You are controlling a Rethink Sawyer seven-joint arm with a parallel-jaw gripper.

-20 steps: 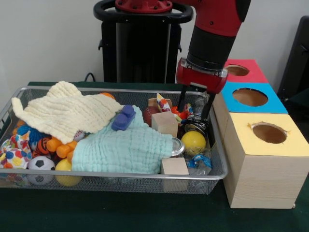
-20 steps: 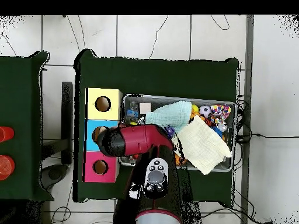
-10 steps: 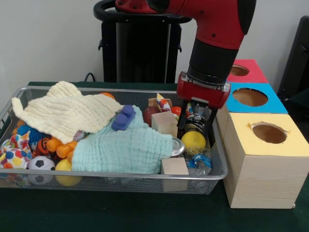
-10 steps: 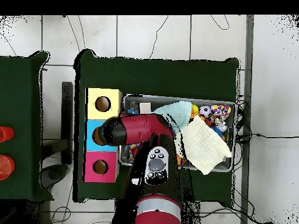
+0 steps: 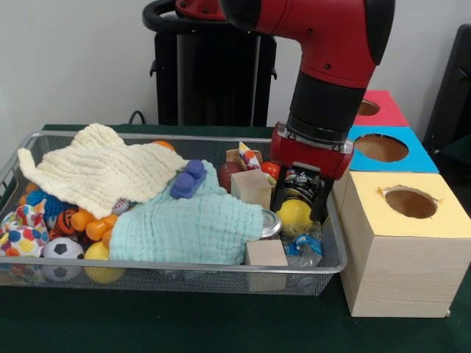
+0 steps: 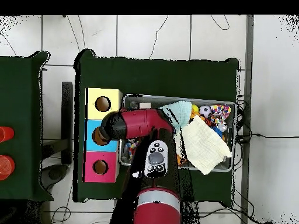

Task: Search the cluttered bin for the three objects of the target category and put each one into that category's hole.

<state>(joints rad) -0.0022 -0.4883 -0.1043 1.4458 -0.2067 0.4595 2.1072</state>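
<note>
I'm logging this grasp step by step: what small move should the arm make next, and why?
Probably close the end effector and lift straight up. Its two fingers reach down into the bin, standing either side of a dark can just above the yellow ball, so the can looks framed for a grasp. Whether the pads already touch it cannot be told.

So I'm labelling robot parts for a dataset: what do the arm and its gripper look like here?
The arm is thick and rounded, glossy red with a black cylindrical wrist section. Below that sits a red block with a silver band, from which the gripper hangs on dark, slim jaws. From overhead, the arm shows a black panel with grey round buttons and a white patch near the base.
</note>
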